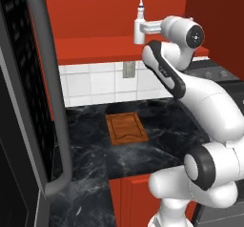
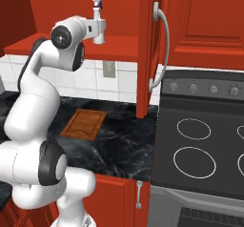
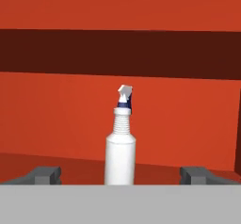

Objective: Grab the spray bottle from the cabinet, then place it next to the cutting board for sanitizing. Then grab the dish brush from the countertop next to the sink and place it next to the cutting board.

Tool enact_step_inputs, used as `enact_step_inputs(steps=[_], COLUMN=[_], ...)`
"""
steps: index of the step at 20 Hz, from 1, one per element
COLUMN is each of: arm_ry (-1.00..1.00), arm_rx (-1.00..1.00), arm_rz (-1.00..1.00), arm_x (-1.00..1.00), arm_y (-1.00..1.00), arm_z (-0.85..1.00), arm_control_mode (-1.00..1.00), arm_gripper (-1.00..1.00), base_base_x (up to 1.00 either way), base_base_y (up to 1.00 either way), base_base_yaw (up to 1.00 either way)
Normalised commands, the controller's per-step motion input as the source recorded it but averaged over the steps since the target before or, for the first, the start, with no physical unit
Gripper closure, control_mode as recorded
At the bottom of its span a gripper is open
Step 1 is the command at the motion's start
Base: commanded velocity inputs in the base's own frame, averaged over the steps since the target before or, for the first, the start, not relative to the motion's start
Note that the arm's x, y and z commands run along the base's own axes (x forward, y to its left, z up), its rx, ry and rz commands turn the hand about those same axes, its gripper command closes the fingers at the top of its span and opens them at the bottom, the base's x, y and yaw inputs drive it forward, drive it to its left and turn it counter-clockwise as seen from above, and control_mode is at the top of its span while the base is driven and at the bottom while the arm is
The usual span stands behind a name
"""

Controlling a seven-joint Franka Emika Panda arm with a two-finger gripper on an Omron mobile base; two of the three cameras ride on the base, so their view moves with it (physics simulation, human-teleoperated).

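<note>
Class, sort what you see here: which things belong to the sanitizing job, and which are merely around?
Job: spray bottle, cabinet, cutting board, countertop, open gripper.
Around: stove, wall outlet, white tiles.

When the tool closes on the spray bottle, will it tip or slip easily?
The spray bottle stands upright, tall and narrow, so a push up high would probably tip it. Its smooth round body may slip or turn between the fingers. It looks like light plastic.

White spray bottle (image 3: 120, 150) upright on red cabinet (image 3: 56, 115) shelf; brown cutting board (image 1: 126, 128) flat on black countertop (image 1: 157, 140).
</note>
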Motion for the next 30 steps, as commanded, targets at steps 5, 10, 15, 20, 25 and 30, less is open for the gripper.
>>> enact_step_inputs(steps=[5, 10, 15, 20, 25, 30], arm_ry=[0.02, 0.00, 0.00, 0.00, 0.00, 0.00], arm_rx=[0.00, 0.00, 0.00, 0.00, 0.00, 0.00], arm_rz=[0.00, 0.00, 0.00, 0.00, 0.00, 0.00], arm_x=[0.54, 0.42, 0.35, 0.35, 0.41, 0.39], arm_y=[0.05, 0.04, 0.02, 0.01, 0.00, 0.00], arm_z=[0.00, 0.00, 0.00, 0.00, 0.00, 0.00], arm_control_mode=[-1.00, -1.00, -1.00, -1.00, -1.00, -1.00], arm_gripper=[-1.00, -1.00, -1.00, -1.00, -1.00, -1.00], base_base_x=[0.00, 0.00, 0.00, 0.00, 0.00, 0.00], base_base_y=[0.00, 0.00, 0.00, 0.00, 0.00, 0.00], base_base_yaw=[0.00, 0.00, 0.00, 0.00, 0.00, 0.00])
